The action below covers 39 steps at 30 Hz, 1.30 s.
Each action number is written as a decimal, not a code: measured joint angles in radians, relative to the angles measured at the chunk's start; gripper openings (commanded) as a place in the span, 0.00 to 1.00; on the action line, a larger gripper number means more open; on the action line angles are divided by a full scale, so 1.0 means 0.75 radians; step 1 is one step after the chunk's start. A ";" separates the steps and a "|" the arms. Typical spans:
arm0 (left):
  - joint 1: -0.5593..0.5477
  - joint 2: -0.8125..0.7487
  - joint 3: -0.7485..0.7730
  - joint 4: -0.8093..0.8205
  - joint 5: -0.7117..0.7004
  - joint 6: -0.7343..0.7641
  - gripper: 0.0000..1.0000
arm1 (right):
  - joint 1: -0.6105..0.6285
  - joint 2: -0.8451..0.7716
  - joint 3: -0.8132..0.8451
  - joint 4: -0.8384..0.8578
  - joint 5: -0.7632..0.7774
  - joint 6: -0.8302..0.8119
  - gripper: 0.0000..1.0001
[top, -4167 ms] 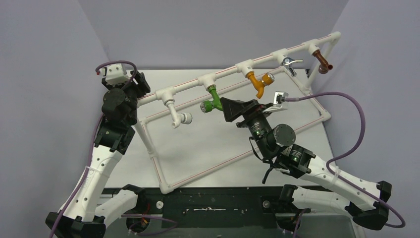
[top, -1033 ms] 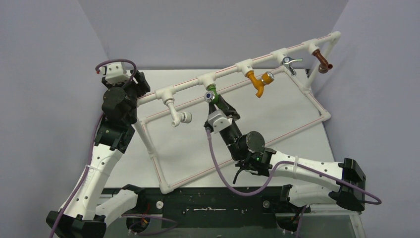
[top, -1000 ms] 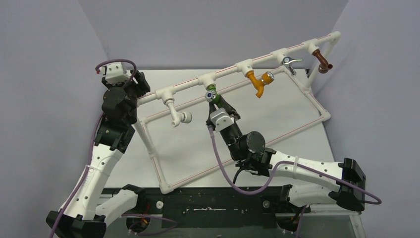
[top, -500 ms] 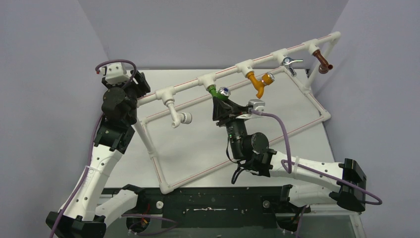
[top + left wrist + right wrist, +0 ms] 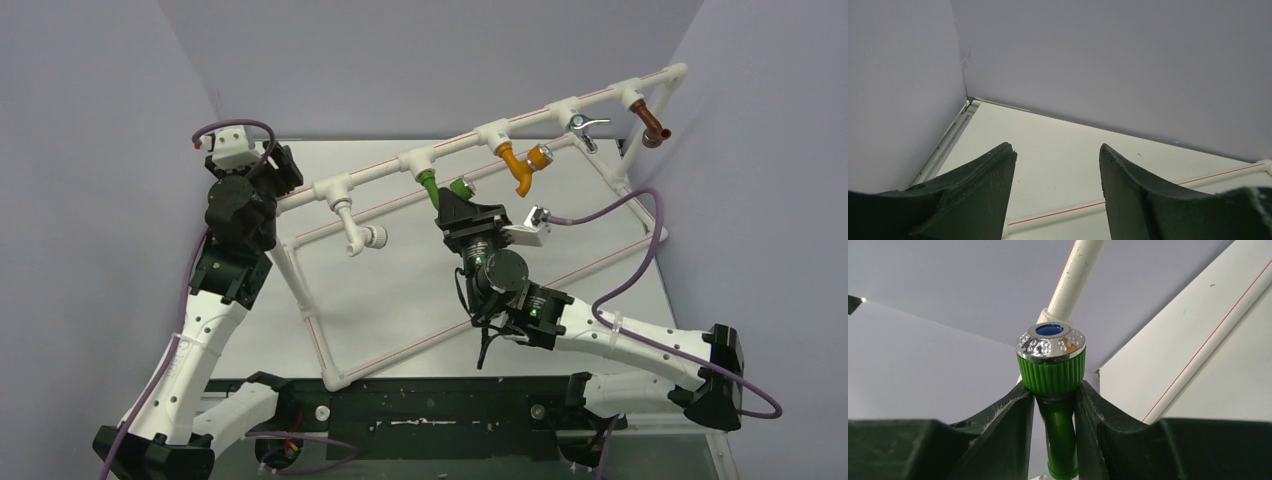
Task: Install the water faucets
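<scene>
The green water faucet [image 5: 434, 188] hangs from a tee of the white pipe rail [image 5: 455, 147], near the rail's middle. My right gripper [image 5: 457, 200] is shut on it. In the right wrist view both black fingers [image 5: 1008, 410] press on the green stem just under the ribbed collar [image 5: 1051, 374], and the silvery knob with the blue centre [image 5: 1050, 341] points up. My left gripper [image 5: 278, 168] stays at the rail's left end. Seen from the left wrist, that gripper [image 5: 1055, 155] is open, with only table between the jaws.
More taps hang on the rail: a white one [image 5: 358, 232], an orange-yellow one [image 5: 522, 170], a small metal lever valve [image 5: 583, 124] and a brown one [image 5: 653, 126]. The white pipe frame [image 5: 310, 318] lies on the table. A purple cable [image 5: 620, 262] loops from my right wrist.
My right wrist has rolled round, turning the green faucet on its tee: the knob went from facing left to facing right, partly hidden behind the gripper. The left arm has not moved.
</scene>
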 measured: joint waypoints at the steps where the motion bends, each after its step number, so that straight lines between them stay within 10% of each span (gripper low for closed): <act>1: 0.000 0.000 0.000 0.000 -0.001 0.000 0.60 | -0.003 -0.003 0.020 -0.070 0.004 0.085 0.00; 14: 0.001 0.002 -0.001 0.009 -0.006 0.001 0.59 | -0.070 -0.039 0.050 -0.436 -0.117 0.887 0.00; 27: -0.001 0.007 -0.002 0.017 -0.012 0.005 0.59 | -0.101 -0.056 0.043 -0.509 -0.204 1.130 0.00; 39: -0.014 0.001 -0.004 0.006 -0.013 0.005 0.59 | -0.111 -0.056 0.043 -0.519 -0.258 1.120 0.55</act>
